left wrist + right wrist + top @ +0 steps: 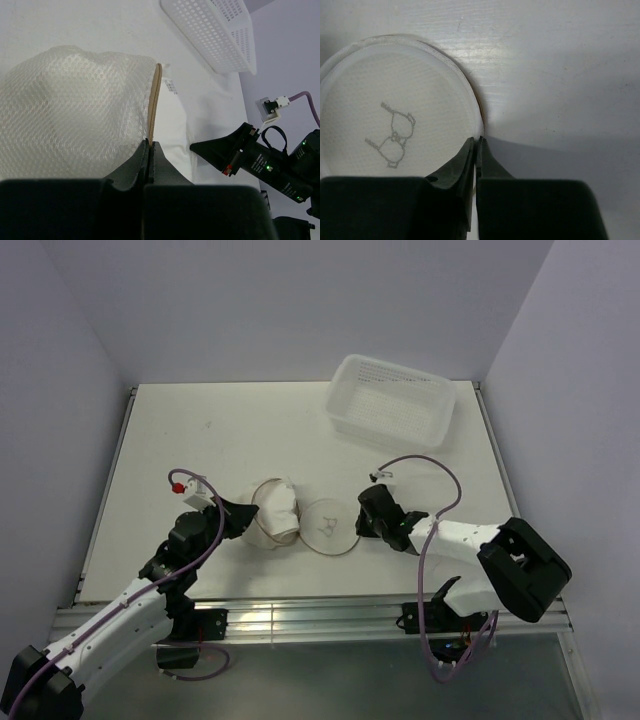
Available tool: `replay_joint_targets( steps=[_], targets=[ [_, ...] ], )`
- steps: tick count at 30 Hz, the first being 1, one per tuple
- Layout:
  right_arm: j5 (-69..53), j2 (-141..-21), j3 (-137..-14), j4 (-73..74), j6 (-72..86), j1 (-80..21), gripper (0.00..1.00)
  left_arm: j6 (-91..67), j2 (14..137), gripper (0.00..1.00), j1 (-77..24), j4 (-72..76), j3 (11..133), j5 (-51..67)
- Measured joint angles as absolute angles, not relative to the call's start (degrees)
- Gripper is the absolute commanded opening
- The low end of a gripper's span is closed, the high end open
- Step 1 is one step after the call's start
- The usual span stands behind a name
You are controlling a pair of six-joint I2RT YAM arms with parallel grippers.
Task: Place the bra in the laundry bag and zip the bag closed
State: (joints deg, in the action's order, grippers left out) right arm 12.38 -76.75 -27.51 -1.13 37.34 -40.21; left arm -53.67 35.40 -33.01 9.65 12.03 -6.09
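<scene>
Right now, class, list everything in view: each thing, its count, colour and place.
table: one, white, beneath everything
basket: one, white perforated plastic, far right corner
laundry bag: one, translucent white mesh, beige zip rim, table centre
lid: one, white disc, dark bra icon, flat right of the bag
bra: one, white fabric, seemingly at the bag's mouth, mostly hidden
cables: two, purple, one along each arm
left gripper: one, black, shut on the zip rim
right gripper: one, black, shut on the lid's edge
</scene>
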Motion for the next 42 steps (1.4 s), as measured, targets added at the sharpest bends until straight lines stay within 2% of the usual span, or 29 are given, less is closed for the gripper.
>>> replay_joint_targets(
  steps=[5, 10, 13, 18, 27, 33, 37, 42],
  targets=[
    [12.99, -73.45, -25.69, -1.78, 38.06, -39.86, 0.00, -53.65, 35.42, 0.00, -33.01, 9.63, 12.03, -5.87],
    [14.94, -58.61, -27.18, 4.12, 36.47, -39.86, 0.00, -53.25, 35.66, 0.00, -33.01, 9.50, 12.27, -5.80],
    [15.77, -50.59, -34.74, 10.66, 33.78, -39.88, 0.00, -52.99, 36.80, 0.00, -33.01, 9.15, 14.22, -5.17],
    [15.90, -45.41, -49.52, 15.25, 29.63, -40.42, 0.00, -52.53, 37.60, 0.00, -33.10, 8.91, 19.14, -3.64],
    [17.10, -50.37, -54.65, 21.30, 24.38, -41.08, 0.00, -50.26, 41.47, 0.00, -33.87, 9.61, 20.95, -4.73],
    [18.68, -53.82, -58.70, 18.31, 22.11, -48.27, 0.00, -46.74, 38.00, 0.00, -42.48, 10.35, 23.27, -9.50],
    [18.65, -55.22, -58.96, 18.33, 21.21, -44.91, 0.00, -45.65, 31.38, 0.00, -46.87, 14.68, 19.73, -16.12],
    [20.47, -57.47, -67.20, 20.93, 18.22, -46.22, 0.00, -44.58, 35.24, 0.00, -47.75, 11.99, 21.91, -17.34]
  ],
)
